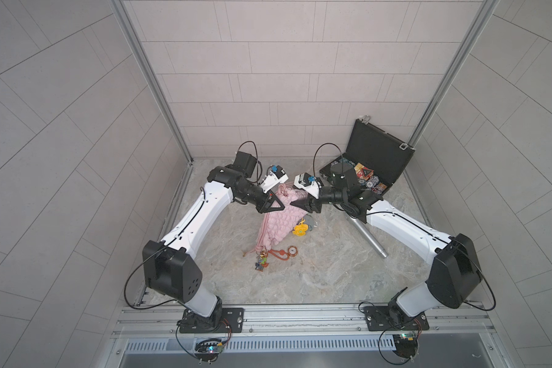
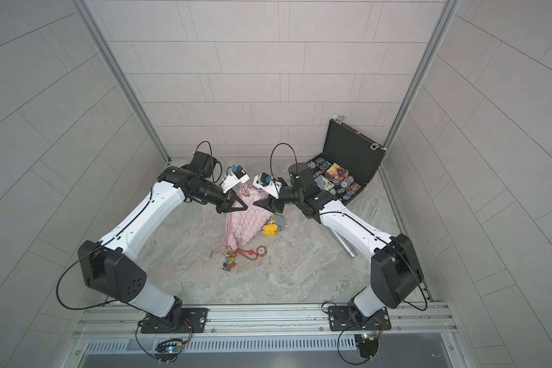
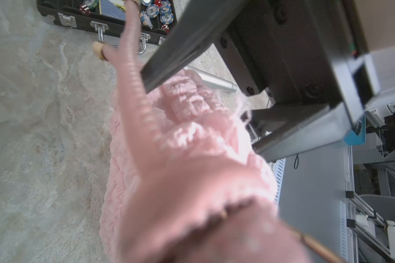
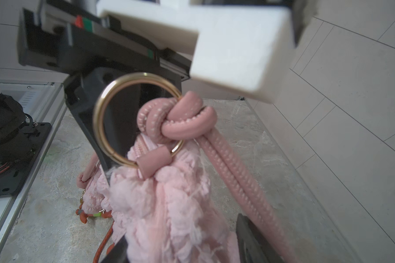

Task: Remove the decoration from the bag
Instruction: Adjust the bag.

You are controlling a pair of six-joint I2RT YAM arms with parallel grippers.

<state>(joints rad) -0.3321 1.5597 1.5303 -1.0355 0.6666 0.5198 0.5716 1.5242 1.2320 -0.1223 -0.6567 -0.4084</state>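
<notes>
The pale-pink quilted bag (image 1: 278, 227) (image 2: 243, 226) lies on the marble floor with its top end raised between both grippers. My left gripper (image 1: 282, 207) (image 2: 246, 207) pinches that top edge beside the gold ring (image 4: 97, 118) where the cord straps (image 4: 237, 182) are knotted. In the left wrist view blurred pink fabric (image 3: 192, 141) hides its jaws. My right gripper (image 1: 295, 204) (image 4: 183, 246) stands open, its fingers on either side of the bag's fabric (image 4: 169, 193). A yellow charm (image 1: 300, 230) lies by the bag's right edge. An orange lanyard (image 1: 279, 254) and a small figure keychain (image 1: 261, 263) lie at its lower corner.
An open black case (image 1: 380, 153) with poker chips (image 1: 372, 184) stands at the back right, close behind the right arm. A silver cylinder (image 1: 368, 237) lies on the floor under that arm. Tiled walls close the cell on three sides.
</notes>
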